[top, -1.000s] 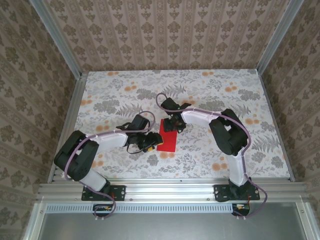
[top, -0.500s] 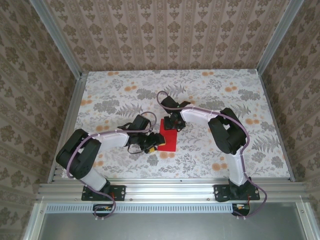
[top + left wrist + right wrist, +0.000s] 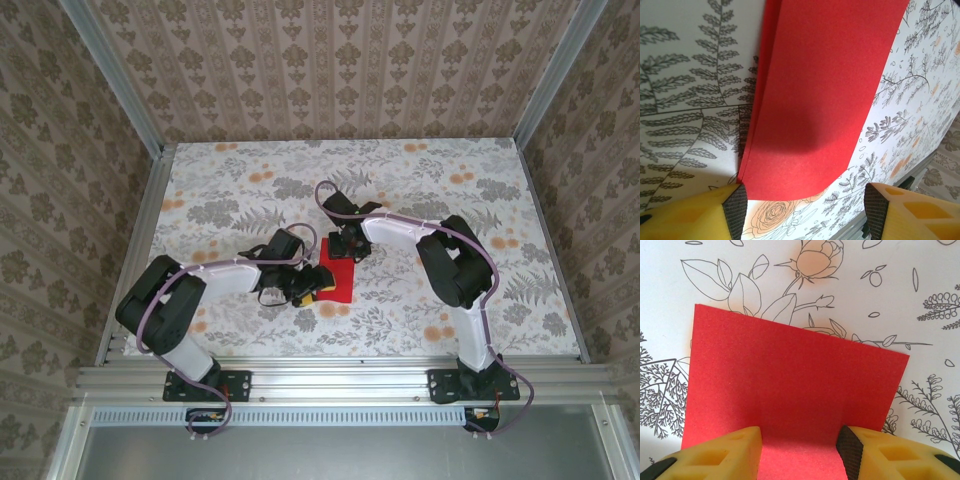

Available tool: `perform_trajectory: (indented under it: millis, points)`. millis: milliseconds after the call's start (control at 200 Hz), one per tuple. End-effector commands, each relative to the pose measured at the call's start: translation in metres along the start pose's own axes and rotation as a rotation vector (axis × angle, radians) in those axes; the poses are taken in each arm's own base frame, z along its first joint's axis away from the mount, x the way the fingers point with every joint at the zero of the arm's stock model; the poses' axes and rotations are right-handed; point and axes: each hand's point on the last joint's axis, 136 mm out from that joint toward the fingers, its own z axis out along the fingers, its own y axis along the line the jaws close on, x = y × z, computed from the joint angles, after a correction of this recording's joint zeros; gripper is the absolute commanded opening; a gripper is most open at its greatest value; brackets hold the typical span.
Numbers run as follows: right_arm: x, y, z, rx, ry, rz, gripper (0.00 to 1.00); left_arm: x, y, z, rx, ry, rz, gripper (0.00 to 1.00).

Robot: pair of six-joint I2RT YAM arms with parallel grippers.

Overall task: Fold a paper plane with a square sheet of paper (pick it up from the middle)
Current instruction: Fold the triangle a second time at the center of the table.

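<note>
1. The square sheet of paper (image 3: 337,283), doubled into a red rectangle, is lying flat at mid-table.
2. The left gripper (image 3: 805,202) is being held wide open astride the sheet's near end, gripping nothing.
3. The right gripper (image 3: 799,442) is being held half-spread over the sheet's far edge, likely pinning, not pinching.
4. Layers are showing slightly offset along one long edge; alignment is being advised before creasing.
5. The table (image 3: 450,190) is lying open around the sheet, with the frame rails (image 3: 330,378) well apart.

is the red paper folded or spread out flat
Folded. In the left wrist view the red paper shows two layers, with a second edge running just inside its left edge.
</note>
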Motion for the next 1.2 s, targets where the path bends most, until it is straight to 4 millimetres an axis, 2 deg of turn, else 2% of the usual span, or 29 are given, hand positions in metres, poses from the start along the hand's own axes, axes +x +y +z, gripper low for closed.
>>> perform_trajectory:
  millis: [0, 195, 865, 1195]
  points:
    - [0.046, -0.027, 0.037, 0.082, 0.170, 0.030, 0.49, -0.005, 0.005, -0.007, -0.085, -0.044, 0.005, 0.66]
    - [0.049, -0.029, 0.040, 0.084, 0.177, 0.033, 0.49, -0.006, 0.010, -0.018, -0.165, -0.075, 0.020, 0.69]
    - [0.054, -0.029, 0.046, 0.077, 0.191, 0.037, 0.48, -0.003, -0.004, 0.005, -0.175, -0.001, 0.044, 0.73]
    - [0.058, -0.029, 0.047, 0.070, 0.199, 0.040, 0.48, -0.004, -0.020, 0.017, -0.108, 0.029, 0.065, 0.76]
